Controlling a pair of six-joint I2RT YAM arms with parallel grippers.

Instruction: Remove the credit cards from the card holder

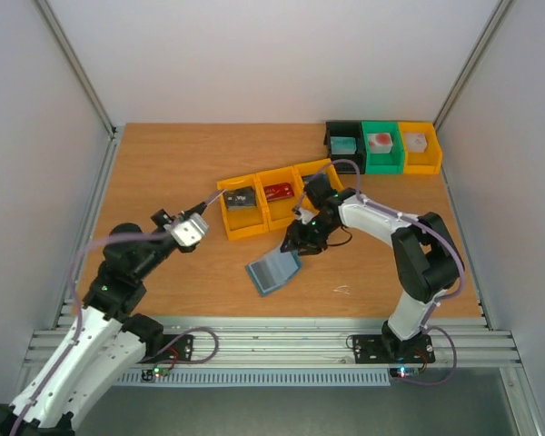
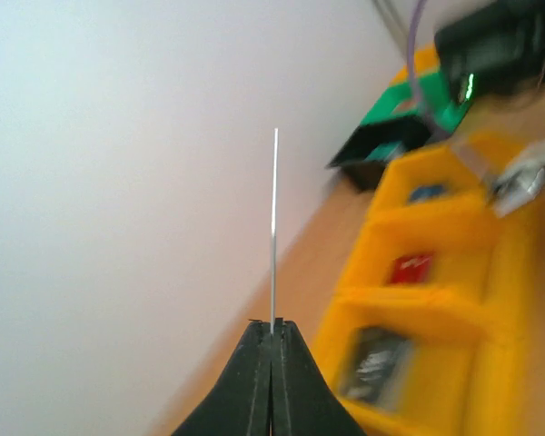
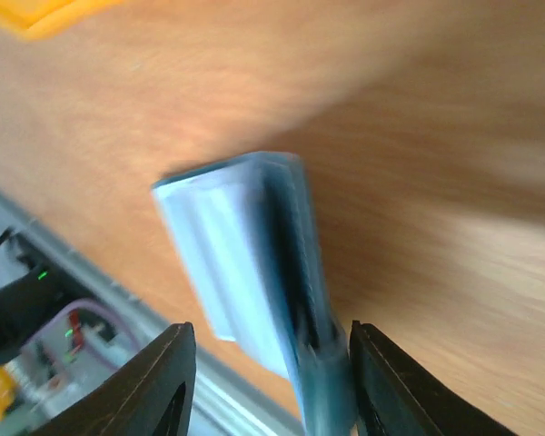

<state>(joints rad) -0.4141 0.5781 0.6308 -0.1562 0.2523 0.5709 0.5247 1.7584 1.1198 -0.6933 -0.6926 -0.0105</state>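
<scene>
Card holder [image 1: 274, 270], lower centre: credit cards [image 1: 279, 191] apparently all out, three in yellow bins [image 1: 245, 227]. Left gripper [image 2: 272, 331] jaws clenched on pale sliver [image 2: 274, 227]; right gripper [image 3: 269, 331] grip indeterminable.

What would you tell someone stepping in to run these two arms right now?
The left tool is shut on a thin pale sliver, perhaps a card edge-on; I cannot tell.
The right tool is open, its fingers astride the card holder.
Done: the dark grey card, red card and blue card each lie in one of the yellow bins.
Left: check whether the sleeves hold another card; that is hidden here.
</scene>
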